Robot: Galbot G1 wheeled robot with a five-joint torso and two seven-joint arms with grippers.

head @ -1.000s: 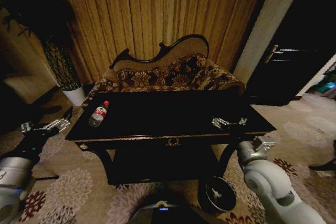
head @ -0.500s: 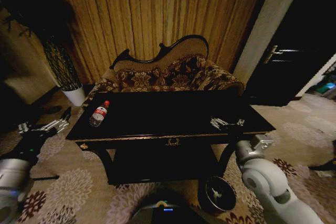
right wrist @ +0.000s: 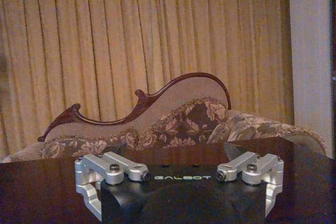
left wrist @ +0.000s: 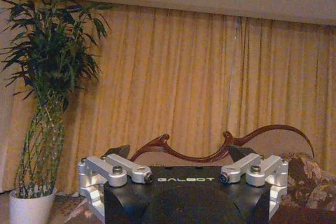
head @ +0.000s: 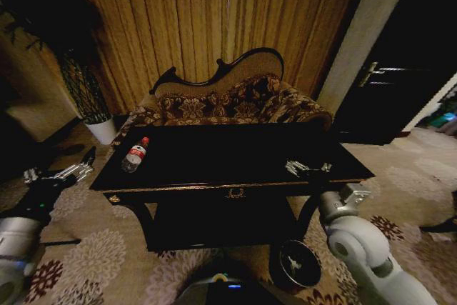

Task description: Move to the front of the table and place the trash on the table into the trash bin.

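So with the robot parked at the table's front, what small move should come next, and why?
Probably the left gripper should reach in toward the bottle. The bottle lies on the table near its left end, and that gripper hovers open just off that end. The right gripper, also open, sits over the front right edge, above the trash bin on the floor.

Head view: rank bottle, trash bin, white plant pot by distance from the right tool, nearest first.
From the right tool, over the table's right front:
1. Trash bin, on the floor just below it.
2. Bottle, at the table's left edge.
3. White plant pot, on the floor beyond the table's left end.
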